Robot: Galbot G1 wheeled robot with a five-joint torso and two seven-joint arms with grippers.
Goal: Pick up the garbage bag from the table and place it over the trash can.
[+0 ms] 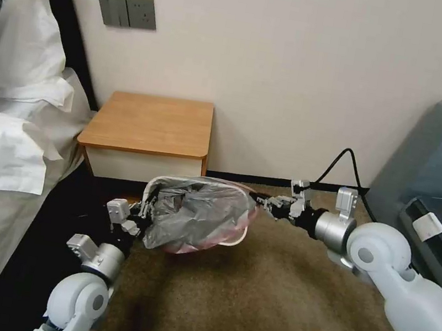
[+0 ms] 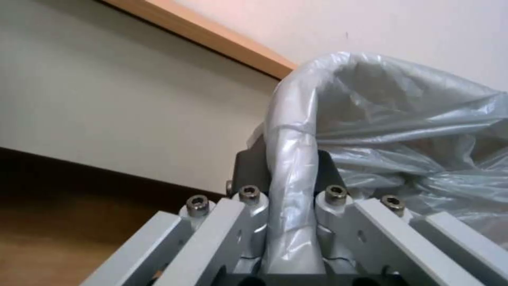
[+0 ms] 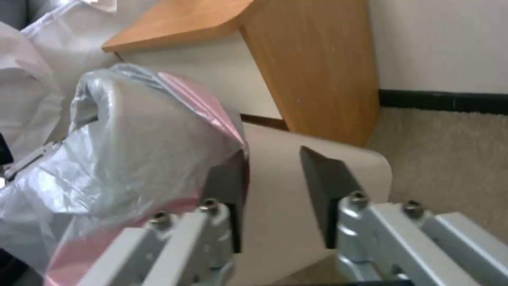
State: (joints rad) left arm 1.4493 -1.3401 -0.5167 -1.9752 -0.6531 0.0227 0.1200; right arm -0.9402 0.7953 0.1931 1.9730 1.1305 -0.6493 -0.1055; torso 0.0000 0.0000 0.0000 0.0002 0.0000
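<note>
While my left gripper clamps the garbage bag onto the trash can rim, my right gripper gapes beside it.

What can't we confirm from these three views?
- Head view: the trash can is mostly hidden by the garbage bag; bag seating along the rim is unclear.
- Left wrist view: the left gripper pinches the film over the rim; the can's inside is covered.
- Right wrist view: the right gripper is open; film blocks the far rim.
</note>
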